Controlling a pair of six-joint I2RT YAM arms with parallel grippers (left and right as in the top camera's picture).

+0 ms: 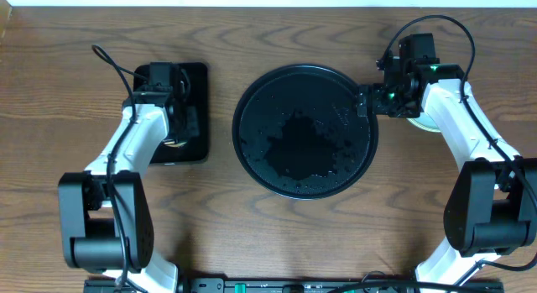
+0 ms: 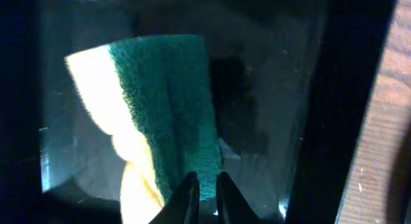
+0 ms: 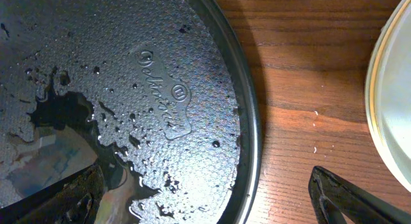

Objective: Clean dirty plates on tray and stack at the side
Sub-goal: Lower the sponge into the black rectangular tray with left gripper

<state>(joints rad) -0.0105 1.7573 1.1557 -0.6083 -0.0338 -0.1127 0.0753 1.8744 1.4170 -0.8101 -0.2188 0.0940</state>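
Basically the round tray has no plates on it now, only a puddle and scattered water droplets, so the cleaning looks done or nearly so. The plates sit on the bare tabletop just right of the tray rim, apart from it and mostly hidden under the right arm in the overhead view. I can't count how many are stacked. They lie flat and face up. Being round, they have no long axis and no pointing direction to log. The right gripper is spread wide and empty, low over the tray's right rim between tray and plates, likely parked there with nothing on the tray to lift. The left gripper is pressed almost together, just above the lower end of the sponge, not gripping its green scouring layer. The sponge lies loose in the rectangular black tray on the left, probably the sponge's resting spot, well clear of the plates. The sponge's long axis runs away from the fingertips, tilted a little, yellow foam on one flank.
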